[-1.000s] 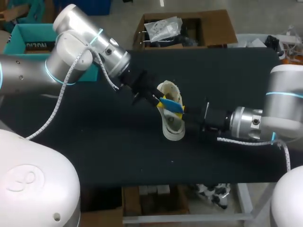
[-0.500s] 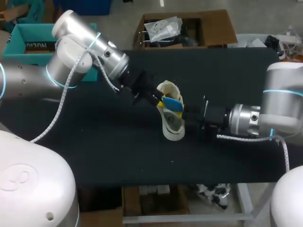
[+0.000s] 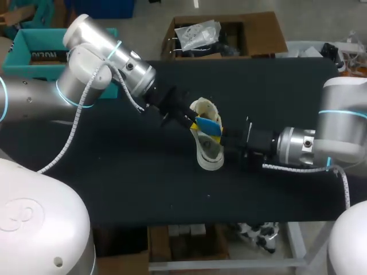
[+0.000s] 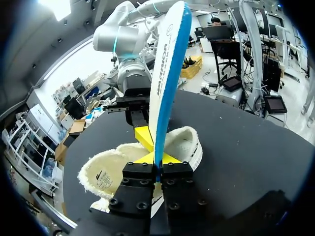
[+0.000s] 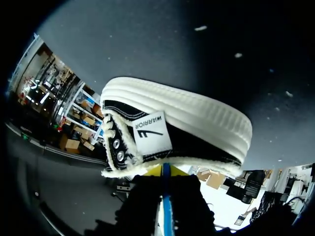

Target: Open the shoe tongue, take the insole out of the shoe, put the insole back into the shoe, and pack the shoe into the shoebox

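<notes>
A cream-lined shoe with a black upper and white sole [image 3: 207, 153] lies on the black table [image 3: 114, 172] at its middle. Above its opening stands a blue and white insole [image 3: 210, 127]. My left gripper [image 3: 195, 122] comes in from the left and is shut on one end of the insole. In the left wrist view the insole [image 4: 167, 73] rises on edge from between those fingers, over the shoe [image 4: 108, 167]. My right gripper [image 3: 222, 136] is shut on the insole from the other side. Seen from the right wrist, the shoe's side [image 5: 187, 118] lies just ahead and the insole's blue edge [image 5: 165, 184] runs between its fingers.
A teal box [image 3: 34, 48] stands at the far left behind my left arm. The table is bare in front of the shoe and to its far side.
Both arms shifted very slightly in the first half second, then stayed still. Both grips on the insole are unchanged.
</notes>
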`<state>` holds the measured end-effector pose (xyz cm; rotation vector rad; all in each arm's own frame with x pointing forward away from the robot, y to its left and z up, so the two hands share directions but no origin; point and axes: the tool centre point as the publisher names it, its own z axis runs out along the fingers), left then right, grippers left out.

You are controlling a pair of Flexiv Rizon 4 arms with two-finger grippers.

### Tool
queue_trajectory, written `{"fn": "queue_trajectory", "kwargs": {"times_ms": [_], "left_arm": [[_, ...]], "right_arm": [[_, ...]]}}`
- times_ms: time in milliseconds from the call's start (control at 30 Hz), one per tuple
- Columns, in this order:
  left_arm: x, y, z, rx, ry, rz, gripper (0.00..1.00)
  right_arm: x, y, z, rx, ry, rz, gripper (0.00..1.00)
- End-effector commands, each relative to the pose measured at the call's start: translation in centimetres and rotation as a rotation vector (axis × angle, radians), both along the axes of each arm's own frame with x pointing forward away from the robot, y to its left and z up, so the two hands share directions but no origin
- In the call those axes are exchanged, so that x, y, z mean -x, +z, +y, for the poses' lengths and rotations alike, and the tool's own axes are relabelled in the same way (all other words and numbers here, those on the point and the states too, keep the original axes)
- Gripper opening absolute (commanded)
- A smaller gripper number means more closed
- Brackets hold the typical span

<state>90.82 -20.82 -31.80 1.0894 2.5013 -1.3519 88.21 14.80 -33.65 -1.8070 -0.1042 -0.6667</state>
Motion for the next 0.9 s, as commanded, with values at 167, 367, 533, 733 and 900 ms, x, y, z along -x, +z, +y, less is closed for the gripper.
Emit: {"fn": "queue_trajectory", "kwargs": {"times_ms": [167, 367, 533, 733, 900], "left_arm": [[-0.1, -0.1, 0.0, 0.003, -0.001, 0.002, 0.00], [1.0, 0.3, 0.1, 0.035, -0.028, -0.049, 0.00], [1.0, 0.0, -0.1, 0.040, -0.032, -0.064, 0.09], [1.0, 0.1, -0.2, 0.048, -0.047, -0.084, 0.75], [1.5, 1.3, 0.1, 0.064, -0.055, -0.111, 0.47]], "right_arm": [[0.0, -0.1, -0.1, -0.005, 0.002, -0.002, 0.00], [0.5, 0.1, -0.2, 0.015, -0.020, -0.060, 0.00], [0.2, -0.6, -0.2, 0.029, -0.040, -0.065, 0.00], [-0.5, -1.3, 0.0, 0.050, -0.050, -0.075, 0.00], [-1.3, -1.8, -0.1, 0.050, -0.070, -0.077, 0.00]]}}
